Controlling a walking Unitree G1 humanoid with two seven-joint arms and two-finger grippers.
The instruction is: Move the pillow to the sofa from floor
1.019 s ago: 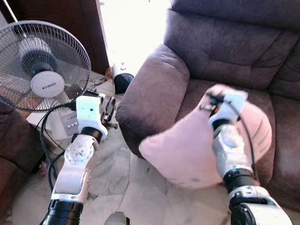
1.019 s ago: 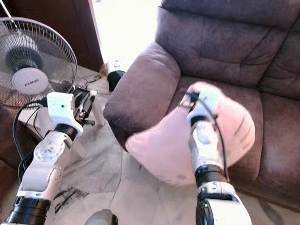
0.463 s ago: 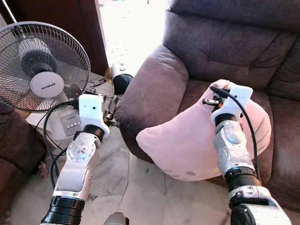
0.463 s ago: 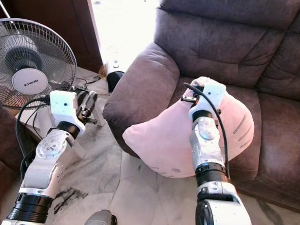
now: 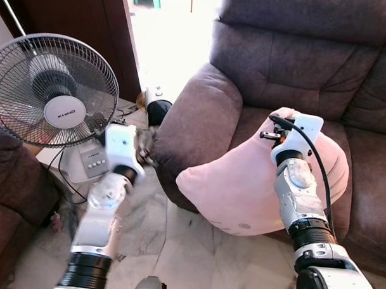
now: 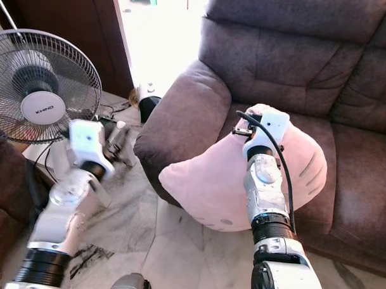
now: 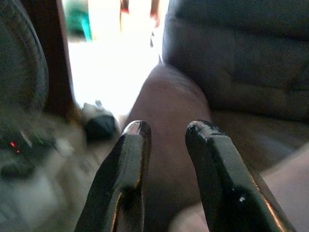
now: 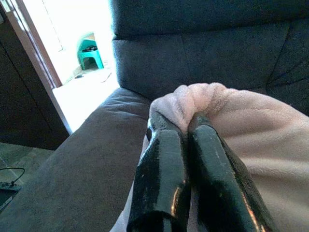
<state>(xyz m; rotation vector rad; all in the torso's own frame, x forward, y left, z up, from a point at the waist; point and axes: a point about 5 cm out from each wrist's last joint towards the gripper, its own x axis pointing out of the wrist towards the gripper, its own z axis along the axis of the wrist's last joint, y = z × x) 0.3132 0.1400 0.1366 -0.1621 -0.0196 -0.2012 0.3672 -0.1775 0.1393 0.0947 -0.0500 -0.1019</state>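
A soft pink pillow hangs partly over the front edge of the brown sofa's seat, its far end resting on the cushion. My right gripper is shut on a bunched fold at the pillow's top; its white wrist rises above the pillow. My left gripper is open and holds nothing, pointing at the sofa's left armrest, with a corner of the pillow beside it.
A standing fan is at the left, with cables beneath it and its white base on a small white table. A dark wooden door frame and a bright doorway lie beyond the armrest. Another dark seat is at the far left.
The pillow has been raised slightly and is steadier against the seat with my right gripper still on it. My left arm has swung right, toward the sofa's armrest.
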